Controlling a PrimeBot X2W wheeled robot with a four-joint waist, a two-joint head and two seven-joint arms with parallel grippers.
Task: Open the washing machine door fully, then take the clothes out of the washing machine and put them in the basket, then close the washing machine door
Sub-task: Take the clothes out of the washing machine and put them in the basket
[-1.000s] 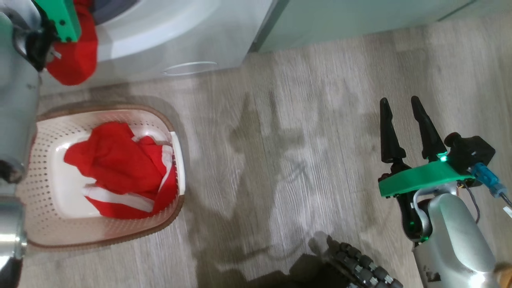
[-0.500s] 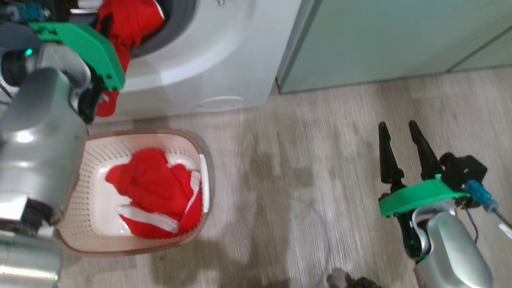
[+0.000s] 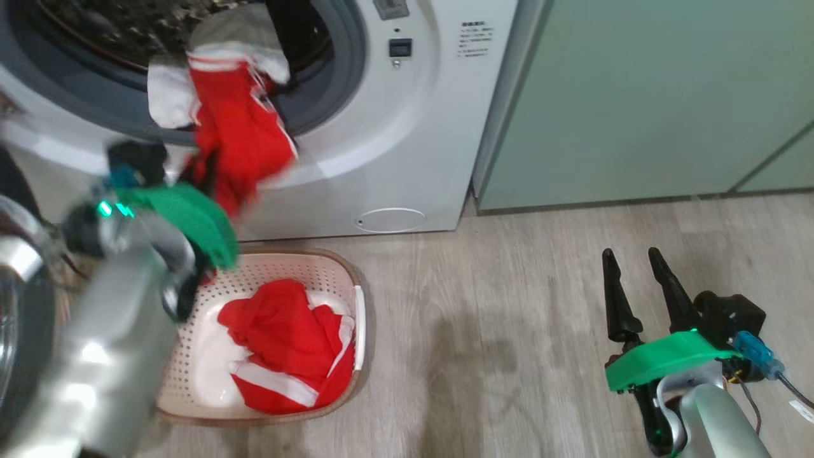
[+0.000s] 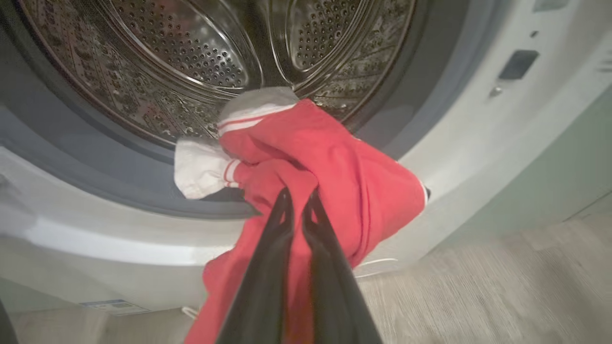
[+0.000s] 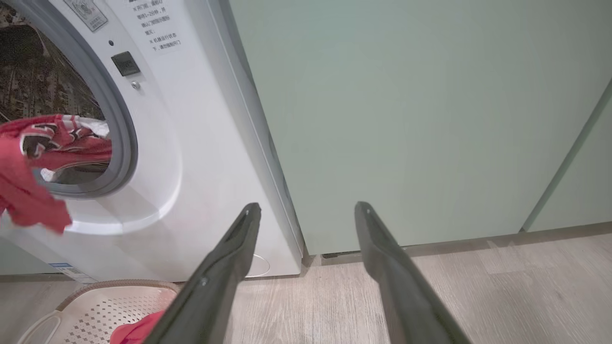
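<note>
The left end effector (image 4: 299, 195) is clamped on a red garment (image 4: 344, 162) hanging from the washing machine (image 3: 413, 127) mouth at 11 o'clock, above the basket (image 3: 318, 278). The right end effector (image 3: 631, 254), at 4 o'clock, is spread apart.

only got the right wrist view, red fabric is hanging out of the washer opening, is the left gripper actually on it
observer: yes, the left wrist view shows the left gripper shut on the red garment.
operator: is all of it out
observer: no, its white end lies over the grey rubber ring at the drum mouth; the red part hangs outside.
operator: and what's already unloaded
observer: head view: a heap of red and white clothes covers the right side of the basket.
</note>
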